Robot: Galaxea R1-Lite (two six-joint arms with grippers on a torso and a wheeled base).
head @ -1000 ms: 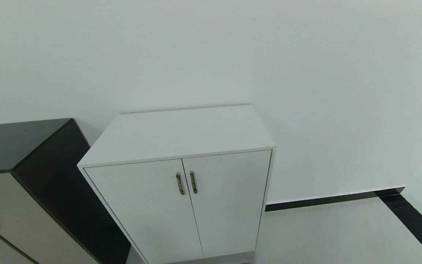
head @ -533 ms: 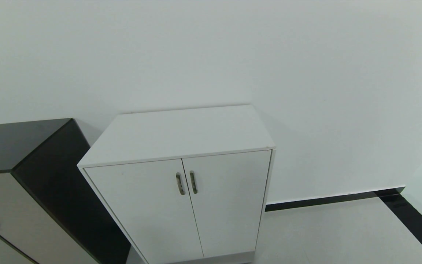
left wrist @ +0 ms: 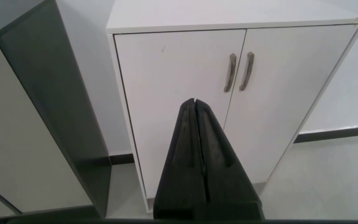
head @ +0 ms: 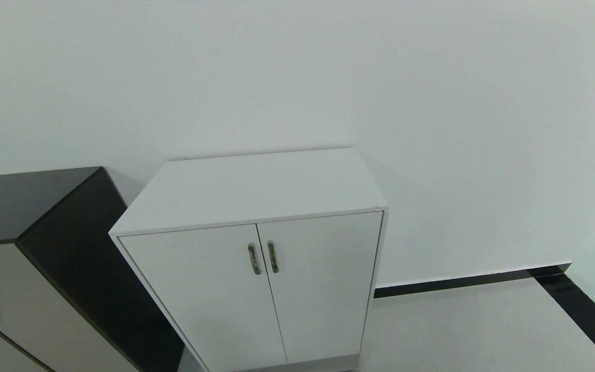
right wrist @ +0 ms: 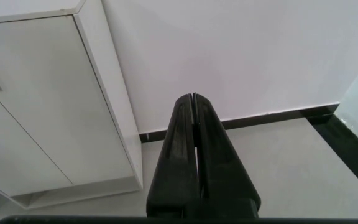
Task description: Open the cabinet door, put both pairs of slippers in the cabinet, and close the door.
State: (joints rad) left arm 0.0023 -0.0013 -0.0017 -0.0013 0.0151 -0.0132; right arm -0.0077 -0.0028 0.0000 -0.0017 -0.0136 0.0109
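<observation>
A white two-door cabinet (head: 256,258) stands against the wall with both doors closed. Two brass handles (head: 263,257) sit side by side at the middle seam. In the left wrist view my left gripper (left wrist: 195,102) is shut with nothing in it and hangs some way in front of the left door (left wrist: 173,99), short of the handles (left wrist: 239,71). In the right wrist view my right gripper (right wrist: 193,98) is shut and empty, off the cabinet's right side (right wrist: 114,93), toward the wall.
A dark-topped, beige-fronted cabinet (head: 29,248) stands close on the left of the white one. A black skirting strip (head: 473,281) runs along the wall's foot and turns along the right. Pale open floor (head: 463,330) lies to the right of the cabinet.
</observation>
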